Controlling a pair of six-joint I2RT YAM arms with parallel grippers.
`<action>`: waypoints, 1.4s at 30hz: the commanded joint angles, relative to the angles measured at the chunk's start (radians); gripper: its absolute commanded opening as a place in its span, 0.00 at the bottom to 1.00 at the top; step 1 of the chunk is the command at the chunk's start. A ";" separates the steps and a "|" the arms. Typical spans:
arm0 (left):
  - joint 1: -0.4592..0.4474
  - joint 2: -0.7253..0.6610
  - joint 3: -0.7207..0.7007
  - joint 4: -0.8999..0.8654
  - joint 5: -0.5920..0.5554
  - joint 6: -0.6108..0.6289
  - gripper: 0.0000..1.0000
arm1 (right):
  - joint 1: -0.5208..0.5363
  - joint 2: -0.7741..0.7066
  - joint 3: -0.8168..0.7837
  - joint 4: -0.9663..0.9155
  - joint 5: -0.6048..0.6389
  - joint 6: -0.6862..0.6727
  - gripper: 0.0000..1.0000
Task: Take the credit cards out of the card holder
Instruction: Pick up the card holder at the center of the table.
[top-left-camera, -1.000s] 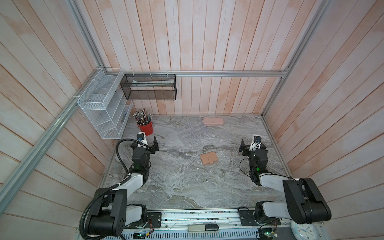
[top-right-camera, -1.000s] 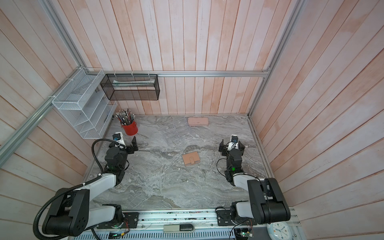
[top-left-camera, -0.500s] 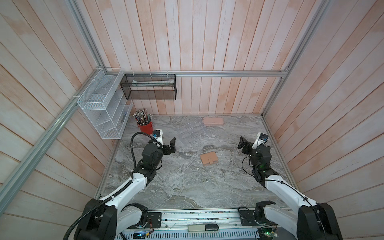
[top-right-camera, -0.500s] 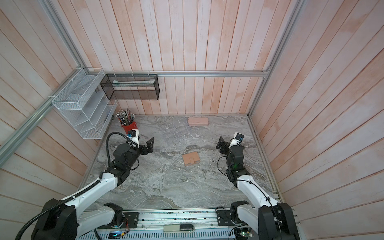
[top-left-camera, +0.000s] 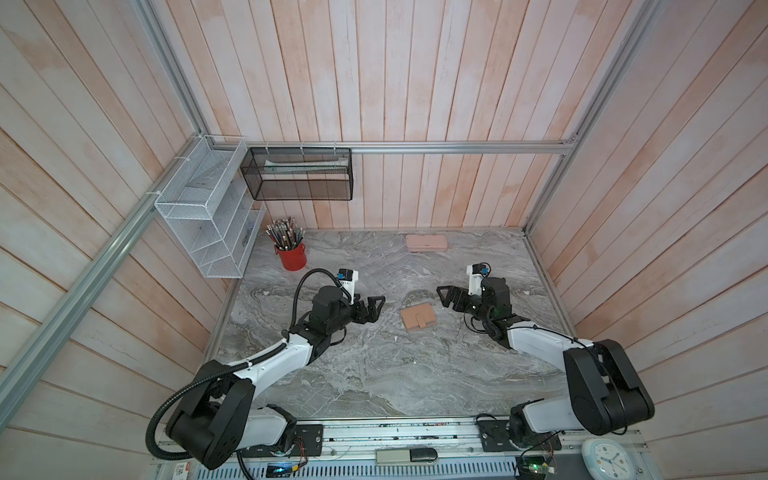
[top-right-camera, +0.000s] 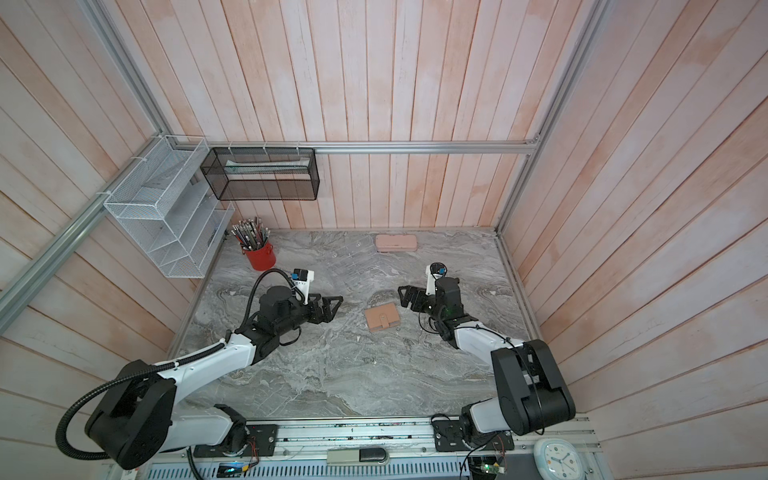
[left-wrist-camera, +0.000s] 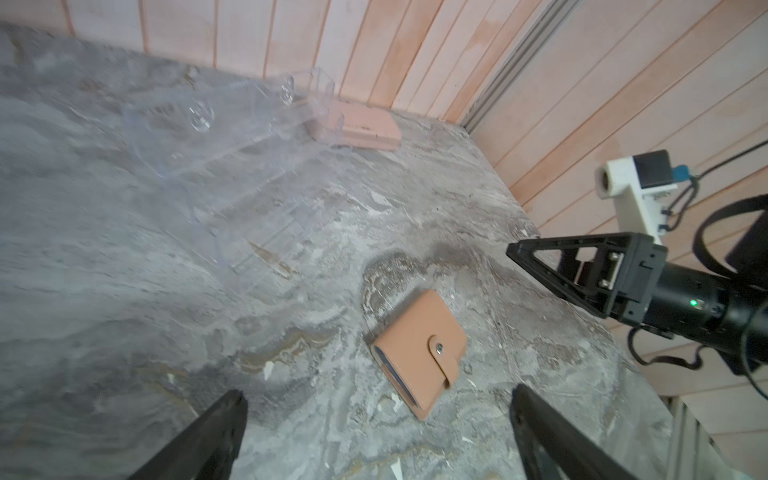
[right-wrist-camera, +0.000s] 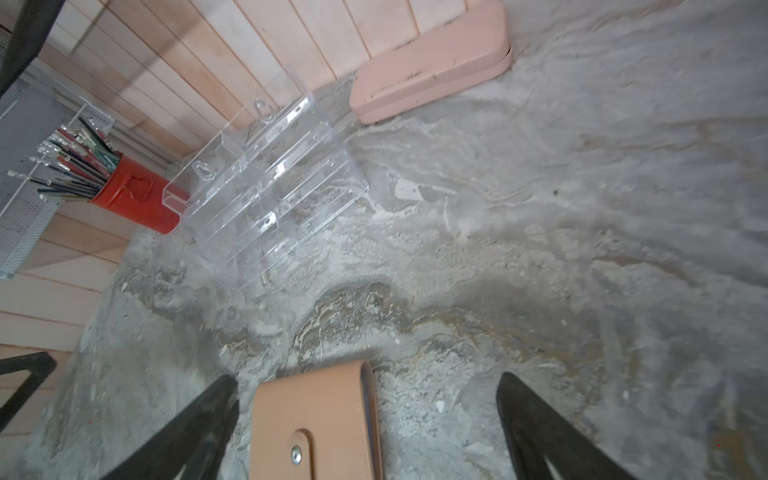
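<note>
Top views, holder: card holder (top-left-camera: 418, 319) lies flat and shut on bench (top-left-camera: 365, 386), abt midway btwn front & back edges, a bit right of centre; same in both top views.
Top views, cards: credit cards not visible; prob. inside, since holder is closed.
Top views, left jaws: wide, empty, aimed at holder from its left side, near but apart.
Top views, right jaws: wide, empty, just off holder's back-right corner, apart.
Top views, why: approach from both sides looks like one to pin, one to work the flap (my guess).
Top views, clutter: pale pink case (top-left-camera: 427, 242) by back edge, red cup (top-left-camera: 292, 257) nr back-left corner; both well apart from holder.
Left wrist, holder: snap tab (left-wrist-camera: 441, 357) faces up, buttoned; blue-grey sleeve edges show along one side; holder ahead of wide fingertips (left-wrist-camera: 212, 436).
Left wrist, rack: clear rack (left-wrist-camera: 232, 174) beyond holder, toward back edge.
Right wrist, holder: lined up btwn wide fingers (right-wrist-camera: 199, 424), nearer one of them; no contact seen.
Right wrist, next need: tab must be unsnapped first; thin leather likely slides unless pinned.
</note>
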 joint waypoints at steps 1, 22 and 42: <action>-0.018 0.063 0.045 0.050 0.097 -0.072 1.00 | 0.018 0.046 0.018 0.027 -0.117 0.044 0.95; -0.064 0.394 0.159 0.196 0.213 -0.290 1.00 | 0.047 0.269 0.107 0.013 -0.310 0.074 0.62; -0.078 0.499 0.328 -0.004 0.208 -0.182 1.00 | 0.039 0.146 0.073 -0.170 -0.244 0.070 0.57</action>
